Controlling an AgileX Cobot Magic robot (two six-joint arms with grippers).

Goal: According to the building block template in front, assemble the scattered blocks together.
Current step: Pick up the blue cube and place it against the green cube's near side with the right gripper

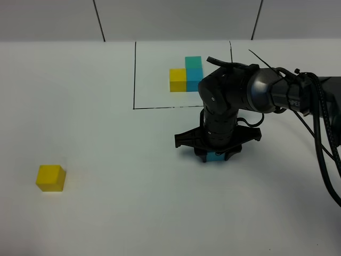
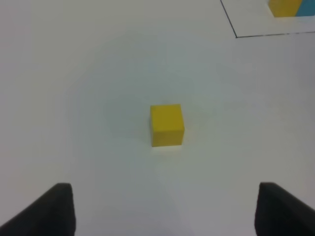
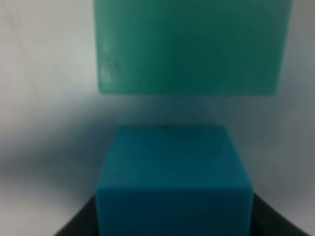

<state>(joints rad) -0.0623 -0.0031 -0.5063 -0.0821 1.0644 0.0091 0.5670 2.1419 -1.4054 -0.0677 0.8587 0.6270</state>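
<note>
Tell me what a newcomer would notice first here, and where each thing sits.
The black right hand dominates mid-table, closed on a blue cube, with a green cube just beyond it, a gap between them. A lone yellow cube sits far off at the front left, the open left hand facing it. At the back, a three-cube pattern stands inside a drawn black frame.

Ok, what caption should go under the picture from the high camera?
Right gripper grips a blue block; a yellow block sits alone; the template lies behind.
</note>
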